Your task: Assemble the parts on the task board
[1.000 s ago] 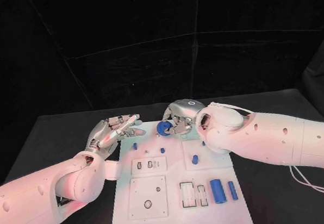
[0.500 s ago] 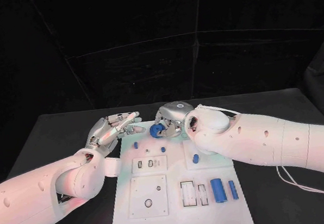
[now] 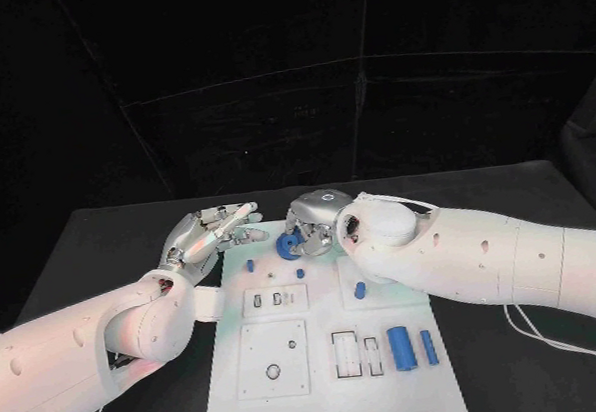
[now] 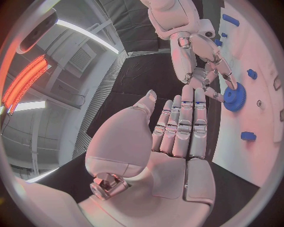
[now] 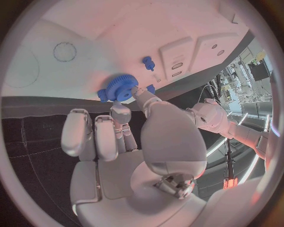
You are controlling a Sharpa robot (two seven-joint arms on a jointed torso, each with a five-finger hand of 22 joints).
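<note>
Both arms were thick, smooth white shells with rounded joints, dotted with small dark screw recesses along their sides. The left silver many-fingered hand (image 3: pixel 212 234) was built of segmented metal links, with glossy white pads (image 4: pixel 177 137) lining the fingers and palm. The right silver many-fingered hand (image 3: pixel 318 219) had a polished, domed metal back and the same white padding (image 5: pixel 97 142) on its inner faces. Behind that hand, thin white cables looped over the bulbous white wrist housing (image 3: pixel 388 231) and trailed beneath the forearm.

Black table (image 3: pixel 87 260) under the board, black curtain (image 3: pixel 283 77) behind it
</note>
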